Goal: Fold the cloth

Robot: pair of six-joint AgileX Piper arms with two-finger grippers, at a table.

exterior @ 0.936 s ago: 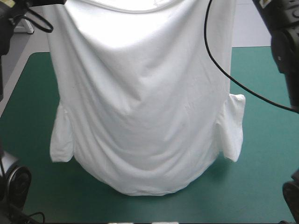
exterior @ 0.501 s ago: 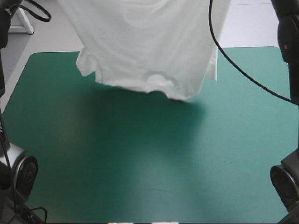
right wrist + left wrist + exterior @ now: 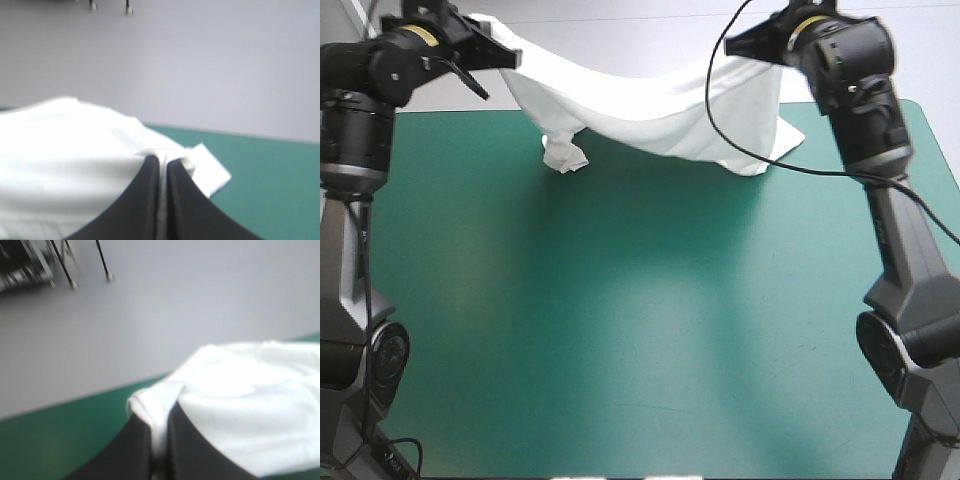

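T-shirt (image 3: 660, 115) strung sagging over the far edge of the table (image 3: 620, 330), pinched tight in the fingers of left gripper (image 3: 161, 412) and right gripper (image 3: 161, 159), liable to land bunched from that slack and the wad hanging beneath.

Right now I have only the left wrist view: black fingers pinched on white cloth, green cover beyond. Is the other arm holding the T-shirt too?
Observer: Yes. In the right wrist view the right gripper is shut on the T-shirt, with a thin white sheet showing between its fingers.
Operator: Is it hanging free?
Observer: Not wholly. The high view shows it sagging between the left gripper and the right one, near the far edge of the teal-green cover. Its lowest folds seem to rest on that cover.
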